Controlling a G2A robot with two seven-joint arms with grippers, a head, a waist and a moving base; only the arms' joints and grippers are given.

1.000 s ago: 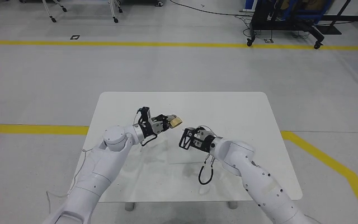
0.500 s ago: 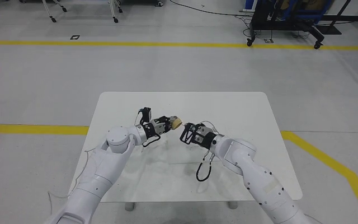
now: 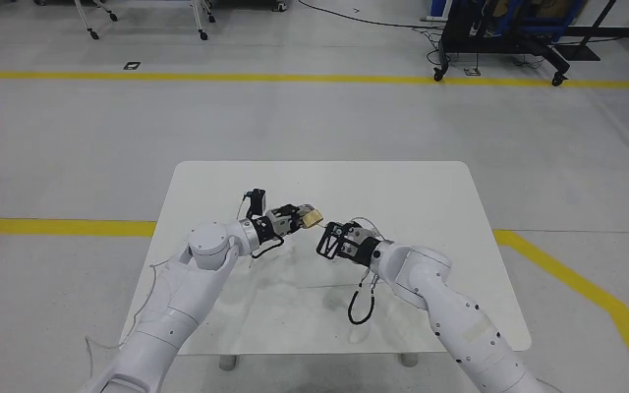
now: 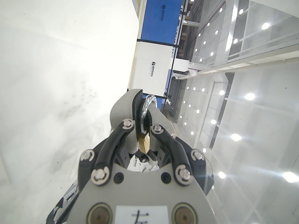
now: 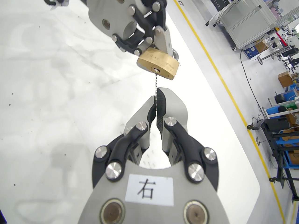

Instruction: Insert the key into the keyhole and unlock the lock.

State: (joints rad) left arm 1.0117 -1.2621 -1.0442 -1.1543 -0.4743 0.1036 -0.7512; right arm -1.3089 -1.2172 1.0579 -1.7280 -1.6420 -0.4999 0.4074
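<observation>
A brass padlock (image 5: 158,64) hangs above the white table (image 3: 413,192), held by my left gripper (image 5: 161,47), which is shut on its steel shackle (image 4: 146,108). The keyhole (image 5: 156,70) in the lock's underside faces my right gripper (image 5: 156,94). That gripper is shut on a thin silver key (image 5: 155,83) whose blade points straight at the keyhole, its tip at or just inside the slot. In the top view the lock (image 3: 309,215) sits between the left gripper (image 3: 295,216) and the right gripper (image 3: 322,236), over the table's middle.
A black cable (image 3: 359,300) loops off the right arm over the table. The table's far edge meets grey floor with a yellow line (image 5: 210,54). Racks and carts (image 5: 245,12) stand well beyond the table.
The right gripper has barely moved, keeping the key near the keyhole. The left gripper with the lock has shifted only slightly.
</observation>
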